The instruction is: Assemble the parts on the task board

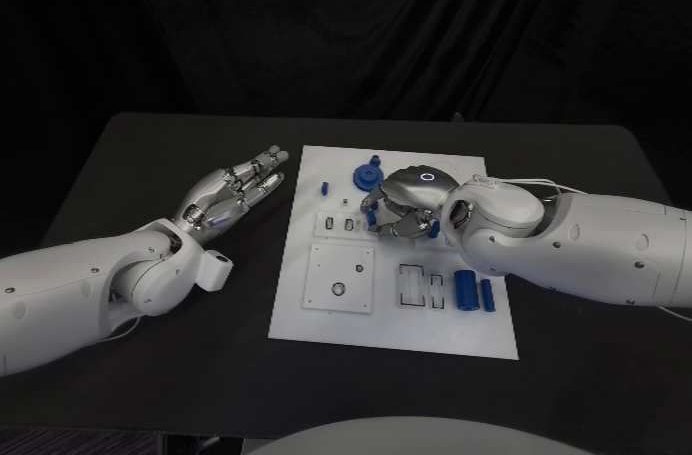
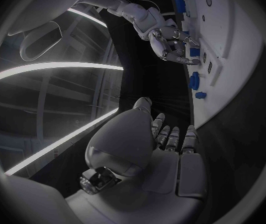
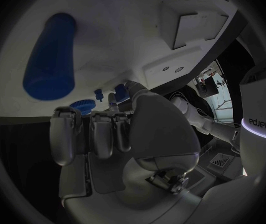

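Black table [image 1: 173,375], white task board [image 1: 346,325], dark backdrop

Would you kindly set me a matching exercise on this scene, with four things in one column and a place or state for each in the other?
Things:
1. left hand
2. right hand
3. large blue cylinder
4. task board

Places or states:
A. lying on the board's near right part, beside a thinner blue piece
B. white, in the middle of the black table
C. over the black table beside the board, fingers straight, holding nothing
D. over the board's far part, fingers curled down among small blue parts

Pairs: 1-C, 2-D, 3-A, 4-B
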You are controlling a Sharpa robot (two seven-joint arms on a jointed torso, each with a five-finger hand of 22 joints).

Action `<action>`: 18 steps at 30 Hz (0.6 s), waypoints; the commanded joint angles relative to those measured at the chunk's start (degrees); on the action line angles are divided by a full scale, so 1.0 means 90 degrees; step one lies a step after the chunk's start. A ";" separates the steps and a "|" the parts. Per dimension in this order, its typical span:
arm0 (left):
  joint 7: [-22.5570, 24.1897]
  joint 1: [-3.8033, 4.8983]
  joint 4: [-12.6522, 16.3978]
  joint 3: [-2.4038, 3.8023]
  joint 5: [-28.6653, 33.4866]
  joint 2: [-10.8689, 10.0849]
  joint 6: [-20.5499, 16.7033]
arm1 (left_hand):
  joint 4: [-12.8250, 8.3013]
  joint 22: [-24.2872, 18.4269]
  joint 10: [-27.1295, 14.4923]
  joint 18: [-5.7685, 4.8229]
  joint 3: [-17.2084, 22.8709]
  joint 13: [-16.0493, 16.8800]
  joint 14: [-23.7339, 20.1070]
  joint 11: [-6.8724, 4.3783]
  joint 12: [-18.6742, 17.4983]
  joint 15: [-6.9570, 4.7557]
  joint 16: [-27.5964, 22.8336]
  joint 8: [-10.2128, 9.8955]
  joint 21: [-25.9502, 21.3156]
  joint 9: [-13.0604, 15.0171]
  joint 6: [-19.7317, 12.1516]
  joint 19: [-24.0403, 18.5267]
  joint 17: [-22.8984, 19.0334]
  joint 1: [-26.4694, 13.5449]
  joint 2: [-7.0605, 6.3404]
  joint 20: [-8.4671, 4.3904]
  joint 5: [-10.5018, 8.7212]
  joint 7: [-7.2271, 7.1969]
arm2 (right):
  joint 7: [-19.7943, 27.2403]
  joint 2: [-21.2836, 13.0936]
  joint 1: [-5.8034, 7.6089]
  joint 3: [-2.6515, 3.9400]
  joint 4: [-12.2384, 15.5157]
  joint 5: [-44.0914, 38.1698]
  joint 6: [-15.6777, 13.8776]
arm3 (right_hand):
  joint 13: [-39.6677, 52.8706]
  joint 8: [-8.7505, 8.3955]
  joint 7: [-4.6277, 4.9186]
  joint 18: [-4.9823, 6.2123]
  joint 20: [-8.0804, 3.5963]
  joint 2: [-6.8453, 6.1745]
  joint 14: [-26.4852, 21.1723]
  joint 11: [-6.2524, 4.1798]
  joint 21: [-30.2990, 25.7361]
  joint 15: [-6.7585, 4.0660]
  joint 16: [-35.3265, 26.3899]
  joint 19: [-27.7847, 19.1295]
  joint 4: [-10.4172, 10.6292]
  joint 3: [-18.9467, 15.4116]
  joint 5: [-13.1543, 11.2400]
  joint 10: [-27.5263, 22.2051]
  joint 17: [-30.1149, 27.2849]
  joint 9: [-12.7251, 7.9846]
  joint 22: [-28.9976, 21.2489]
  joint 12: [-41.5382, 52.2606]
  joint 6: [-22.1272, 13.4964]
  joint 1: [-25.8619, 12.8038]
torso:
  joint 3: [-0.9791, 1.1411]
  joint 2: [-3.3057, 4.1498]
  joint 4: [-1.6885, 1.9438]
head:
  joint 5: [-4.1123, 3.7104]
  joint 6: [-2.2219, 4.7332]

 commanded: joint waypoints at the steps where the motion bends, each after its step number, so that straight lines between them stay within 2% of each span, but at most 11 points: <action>1: 0.0200 -0.0011 0.0004 0.0004 -0.0034 0.0003 0.0090 | -0.0010 0.0008 0.0001 0.0046 0.0052 0.0006 -0.0003 0.0029 -0.0007 0.0025 -0.0023 0.0048 -0.0012 0.0011 0.0054 -0.0005 -0.0011 -0.0067 0.0018 0.0053 -0.0017 0.0024 | 0.0020 -0.0015 -0.0022 0.0001 0.0005 -0.0043 -0.0031 | 0.1675 -0.0006 -0.0036 0.0028 -0.0003 -0.0022 0.0677 -0.0001 0.0078 -0.0012 0.0019 0.0378 0.0044 -0.0030 0.0035 0.0663 0.1677 -0.0074 0.1509 0.0017 -0.0137 -0.0073 | 0.0003 0.0001 0.0000 | -0.0010 0.0002; 6: 0.0199 -0.0011 0.0017 0.0004 -0.0034 -0.0017 0.0058 | -0.0010 0.0008 0.0001 0.0046 0.0053 0.0006 -0.0003 0.0030 -0.0007 0.0025 -0.0023 0.0050 -0.0012 0.0012 0.0066 -0.0005 -0.0011 -0.0067 0.0018 0.0053 -0.0018 0.0025 | 0.0142 -0.0051 -0.0027 0.0001 0.0027 -0.0043 -0.0313 | 0.1675 -0.0010 -0.0083 0.0025 -0.0036 -0.0076 0.0677 -0.0041 0.0090 -0.0046 0.0019 0.0388 0.0149 -0.0084 0.0038 0.0663 0.1677 -0.0197 0.1513 0.0017 -0.0363 -0.0152 | 0.0004 0.0000 -0.0001 | -0.0008 0.0033; 9: 0.0208 -0.0011 0.0038 0.0004 -0.0034 -0.0017 -0.0053 | -0.0009 0.0011 0.0006 0.0048 0.0053 0.0007 -0.0003 0.0041 -0.0005 0.0026 -0.0023 0.0057 -0.0009 0.0015 0.0090 -0.0001 -0.0011 -0.0075 0.0004 0.0058 -0.0029 0.0037 | 0.0258 -0.0121 -0.0029 0.0003 0.0134 -0.0043 -0.0699 | 0.1675 0.0004 -0.0101 -0.0040 -0.0071 -0.0144 0.0677 -0.0070 0.0323 -0.0080 0.0019 0.0538 0.0259 -0.0132 0.0043 0.0663 0.1677 -0.0300 0.1598 0.0017 -0.0487 -0.0182 | 0.0004 0.0003 -0.0003 | 0.0005 0.0095; 15: 0.0263 -0.0010 0.0147 0.0005 -0.0034 -0.0062 -0.0394 | -0.0024 0.0038 0.0052 0.0073 0.0068 0.0017 -0.0003 0.0092 0.0005 0.0079 -0.0023 0.0082 0.0025 0.0024 0.0188 0.0043 -0.0011 -0.0085 -0.0084 0.0139 -0.0018 0.0083 | 0.0558 -0.0321 0.0001 0.0032 0.0399 -0.0043 -0.1490 | 0.1675 0.0016 -0.0123 -0.0067 -0.0092 -0.0205 0.0677 -0.0089 0.0421 -0.0099 0.0019 0.0599 0.0380 -0.0175 0.0049 0.0663 0.1677 -0.0371 0.1633 0.0017 -0.0528 -0.0210 | 0.0006 0.0000 -0.0007 | 0.0048 0.0189; 16: 0.0291 -0.0010 0.0169 0.0005 -0.0055 -0.0071 -0.0500 | -0.0024 0.0042 0.0064 0.0078 0.0075 0.0019 -0.0003 0.0097 0.0007 0.0087 -0.0023 0.0084 0.0031 0.0024 0.0197 0.0051 -0.0011 -0.0083 -0.0089 0.0151 -0.0009 0.0086 | 0.0609 -0.0375 0.0025 0.0038 0.0448 -0.0043 -0.1643 | 0.1675 0.0029 -0.0163 -0.0067 -0.0160 -0.0247 0.0677 -0.0107 0.0425 -0.0107 0.0019 0.0600 0.0495 -0.0293 -0.1599 0.0663 0.1677 -0.0417 0.1634 0.0017 -0.0527 -0.0171 | 0.0006 -0.0003 -0.0011 | 0.0053 0.0212; 18: 0.0316 -0.0009 0.0203 0.0006 -0.0178 -0.0088 -0.0690 | -0.0023 0.0064 0.0115 0.0096 0.0105 0.0029 -0.0003 0.0127 0.0017 0.0119 -0.0023 0.0095 0.0061 0.0027 0.0250 0.0093 -0.0011 -0.0074 -0.0108 0.0206 0.0033 0.0107 | 0.0648 -0.0463 0.0069 0.0047 0.0524 -0.0043 -0.1816 | 0.1675 0.0040 -0.0145 -0.0069 -0.0135 -0.0285 0.0677 -0.0114 0.0429 -0.0128 0.0019 0.0603 0.0537 -0.0313 -0.1639 0.0663 0.1677 -0.0431 0.1635 0.0017 -0.0511 -0.0175 | 0.0007 -0.0004 -0.0012 | 0.0044 0.0250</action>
